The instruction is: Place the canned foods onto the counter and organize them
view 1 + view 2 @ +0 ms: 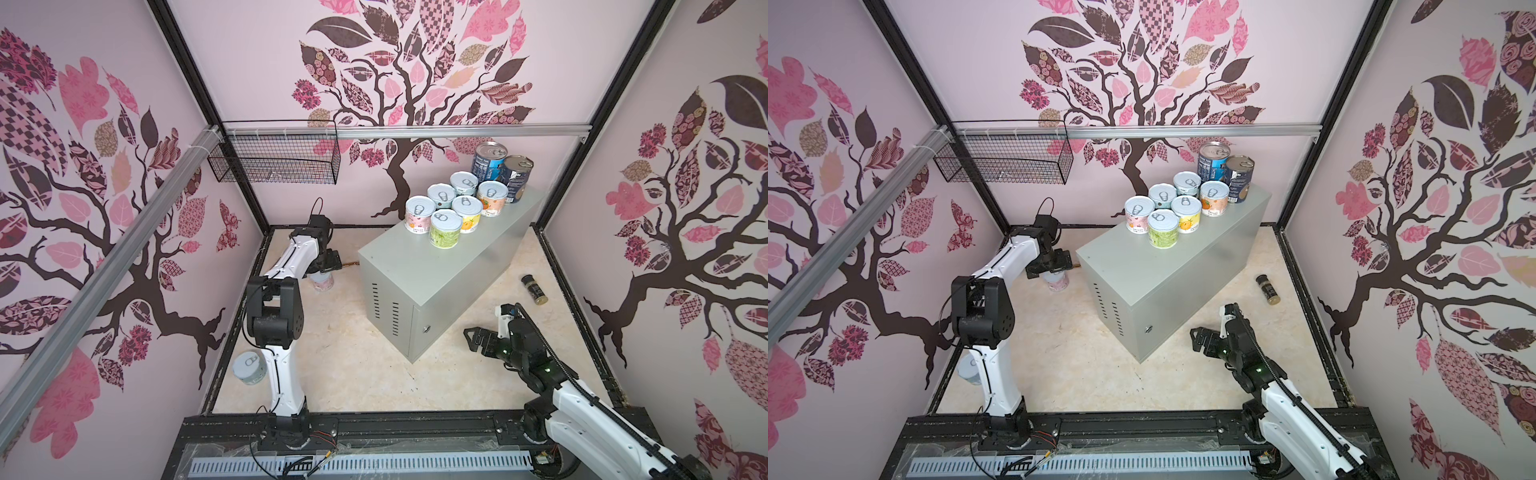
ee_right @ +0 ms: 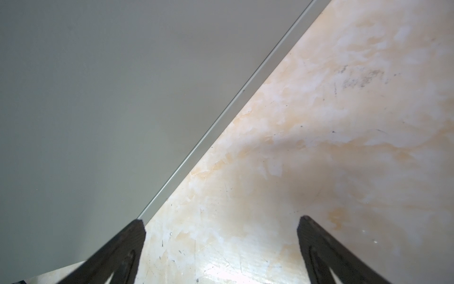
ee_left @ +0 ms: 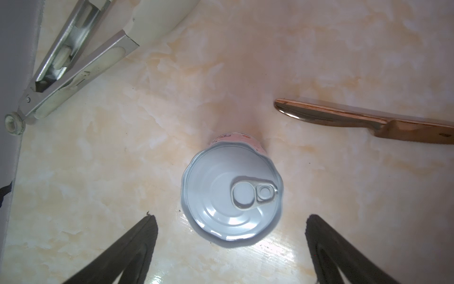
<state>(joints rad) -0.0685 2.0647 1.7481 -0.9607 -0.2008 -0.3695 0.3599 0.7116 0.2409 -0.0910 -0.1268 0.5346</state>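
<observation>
Nearest, by the base of the left arm, a short can with a pale label (image 1: 249, 368) stands upright on the marbled surface (image 1: 353, 374), its silver pull-tab lid up; the arm's white link partly covers it in the top right view. Across the surface, the right pincer (image 2: 222, 221) stands wide with nothing between its fingers, low and just beside the near corner of the grey bench (image 1: 415, 266), a metal cabinet with vent slots and a small lock (image 1: 427, 329) on its door. A dark spice jar (image 1: 534, 289) lies on its side to the right of the bench. Farther back on the left, the left pincer (image 3: 230, 216) hovers wide open over a pink-labelled can (image 3: 231, 191) that stands upright on the surface just beside the bench, its rim slightly wavy, untouched by either finger. A copper-coloured knife (image 3: 368, 125) lies near this can, and a metal tong-like tool (image 3: 73, 61) lies farther off. On the far end of the bench top six short cans (image 1: 446, 227) with pink, green, yellow and orange labels cluster close together, with two taller dark-labelled cans (image 1: 489, 160) just behind them. A black wire basket (image 1: 274, 162) hangs on the back rail.
</observation>
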